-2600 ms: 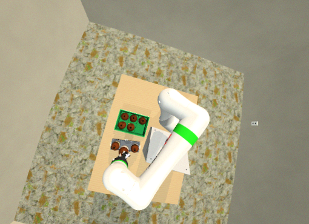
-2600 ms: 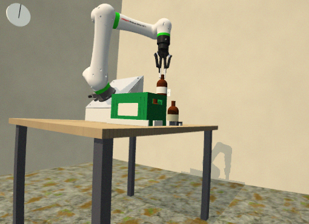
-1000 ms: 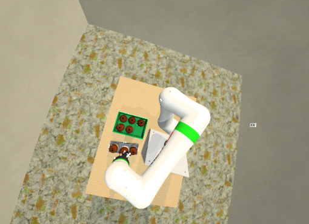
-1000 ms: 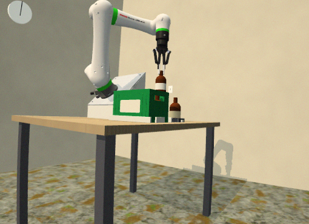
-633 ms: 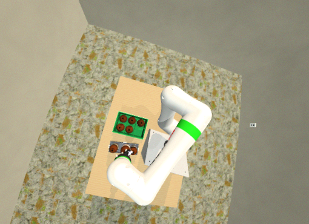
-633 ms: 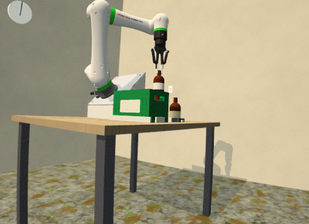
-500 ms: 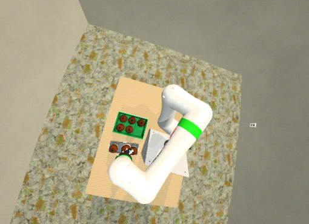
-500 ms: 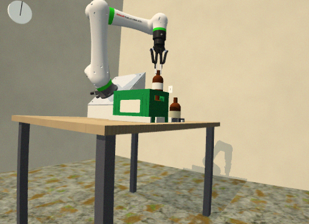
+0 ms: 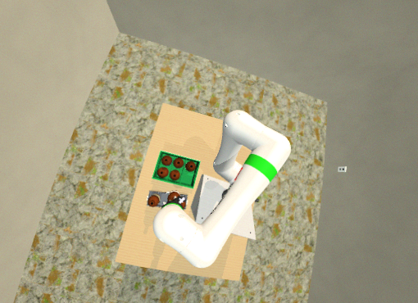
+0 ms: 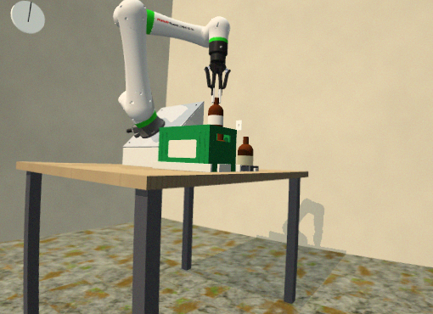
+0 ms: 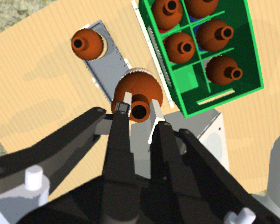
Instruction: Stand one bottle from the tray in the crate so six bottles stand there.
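My gripper is shut on the neck of a brown bottle with a white label. In the side view the gripper holds this bottle upright in the air, its base about level with the crate's rim, above the grey tray. The green crate has five bottles standing in its cells. One cell, nearest the tray, is empty. Another bottle stands on the tray's far end and also shows in the side view. Part of the tray is hidden under the held bottle.
The crate and tray sit side by side on a wooden table. The arm's white base block stands close beside both. My forearm covers the tray's near end in the top view.
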